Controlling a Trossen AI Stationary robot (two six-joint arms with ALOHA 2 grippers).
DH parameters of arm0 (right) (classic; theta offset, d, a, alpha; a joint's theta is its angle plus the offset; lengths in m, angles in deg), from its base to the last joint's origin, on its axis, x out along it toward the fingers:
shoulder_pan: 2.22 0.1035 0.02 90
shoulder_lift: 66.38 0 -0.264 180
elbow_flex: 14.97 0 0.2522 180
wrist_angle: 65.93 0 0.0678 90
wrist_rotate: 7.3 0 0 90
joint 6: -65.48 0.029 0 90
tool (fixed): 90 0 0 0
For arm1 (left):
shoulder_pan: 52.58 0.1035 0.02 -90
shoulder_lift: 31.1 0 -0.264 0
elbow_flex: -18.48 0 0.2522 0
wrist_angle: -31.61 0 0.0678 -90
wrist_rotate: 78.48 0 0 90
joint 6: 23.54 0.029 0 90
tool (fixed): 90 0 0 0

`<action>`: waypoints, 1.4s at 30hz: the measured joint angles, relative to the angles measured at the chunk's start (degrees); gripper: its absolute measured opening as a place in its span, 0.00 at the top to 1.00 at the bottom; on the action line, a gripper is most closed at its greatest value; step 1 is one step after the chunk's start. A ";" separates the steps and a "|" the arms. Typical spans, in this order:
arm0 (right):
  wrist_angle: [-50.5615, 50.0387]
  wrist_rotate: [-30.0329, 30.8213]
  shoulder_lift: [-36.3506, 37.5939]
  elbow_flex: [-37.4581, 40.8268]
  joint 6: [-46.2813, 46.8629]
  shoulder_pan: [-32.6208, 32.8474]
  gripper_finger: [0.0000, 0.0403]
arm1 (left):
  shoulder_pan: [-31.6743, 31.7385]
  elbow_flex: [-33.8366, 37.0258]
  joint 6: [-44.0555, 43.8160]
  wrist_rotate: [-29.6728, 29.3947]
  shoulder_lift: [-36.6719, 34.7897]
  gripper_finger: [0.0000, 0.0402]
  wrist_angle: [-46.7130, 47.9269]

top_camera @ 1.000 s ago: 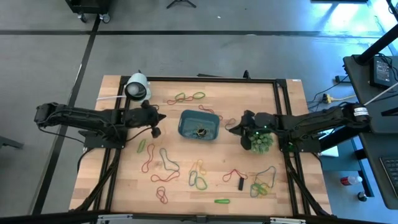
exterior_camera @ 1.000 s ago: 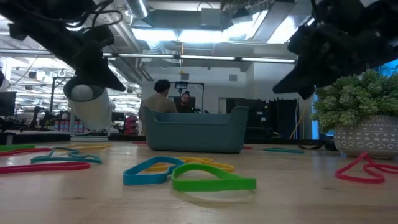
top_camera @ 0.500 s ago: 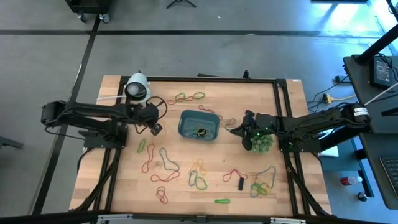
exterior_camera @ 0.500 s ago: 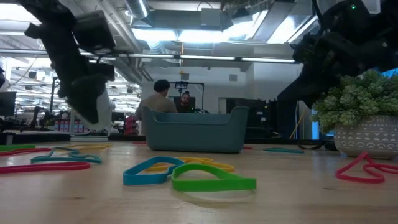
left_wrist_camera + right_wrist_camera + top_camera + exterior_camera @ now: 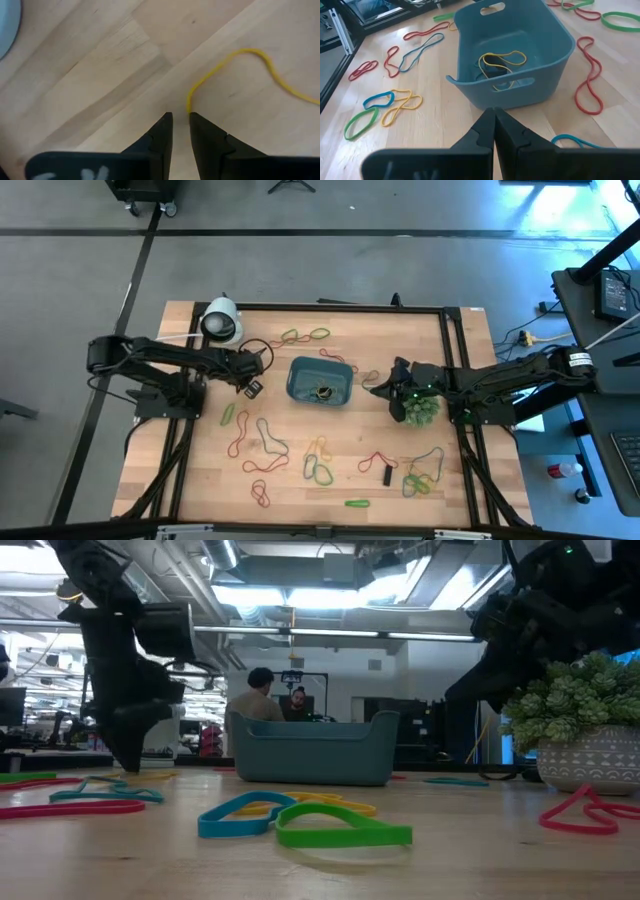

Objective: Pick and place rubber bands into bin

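Many coloured rubber bands lie flat on the wooden table, far (image 5: 305,335), near left (image 5: 265,445) and near right (image 5: 425,475). The blue-teal bin (image 5: 320,380) (image 5: 512,65) stands mid-table with a yellow band (image 5: 502,62) inside. My left gripper (image 5: 260,362) (image 5: 128,760) points nearly straight down at the table left of the bin. Its fingers are narrowly open (image 5: 180,117), with the end of a thin yellow band (image 5: 190,105) at the gap. My right gripper (image 5: 375,386) (image 5: 494,111) hovers shut, just right of the bin. My left gripper comes from above, pointing down, with its tips at the table. The yellow band's end (image 5: 189,111) lies right at the gap between the tips. I cannot tell whether the fingers touch it. The rest of the band lies slack on the wood.
A white dome-shaped object (image 5: 220,320) stands at the far left, close to my left arm. A spiky green plant in a pot (image 5: 420,408) (image 5: 585,720) sits under my right arm. A small black block (image 5: 388,475) lies among the near bands. People sit in the room behind (image 5: 275,700).
My left gripper has shifted a little to the left. It has tipped from slanting down to pointing nearly straight down, and has come down to the table by the yellow band.
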State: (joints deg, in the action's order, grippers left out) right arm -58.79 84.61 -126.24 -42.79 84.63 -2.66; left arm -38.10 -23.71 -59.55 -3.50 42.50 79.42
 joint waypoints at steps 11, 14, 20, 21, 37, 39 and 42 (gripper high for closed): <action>0.07 0.00 0.00 0.00 -0.06 0.00 0.97 | -0.02 -0.07 -2.24 0.41 2.01 0.94 -1.00; 0.09 -0.02 0.00 0.00 -0.06 0.00 0.97 | -0.09 0.02 -2.24 0.65 1.18 0.99 -1.34; 0.09 0.00 0.00 0.00 0.01 0.00 0.97 | -0.09 0.20 -2.42 1.21 0.12 0.98 -3.09; 0.09 -0.02 0.00 0.00 -0.03 0.00 0.97 | -0.11 0.17 -2.40 1.63 0.09 0.97 -3.80; 0.08 -0.02 0.00 0.00 -0.06 0.00 0.97 | -0.13 0.17 -2.42 2.73 0.35 0.88 -6.00; 0.07 -0.02 0.00 -0.02 -0.06 0.00 0.97 | -0.13 0.07 -2.40 2.71 0.92 0.87 -6.08; 0.07 0.00 -0.02 -0.02 0.03 0.00 0.97 | -0.14 -0.14 -2.42 2.28 1.94 0.86 -6.13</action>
State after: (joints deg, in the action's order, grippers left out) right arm -58.72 84.61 -126.25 -42.82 84.66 -2.66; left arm -38.25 -23.84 -61.97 -1.22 44.44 73.30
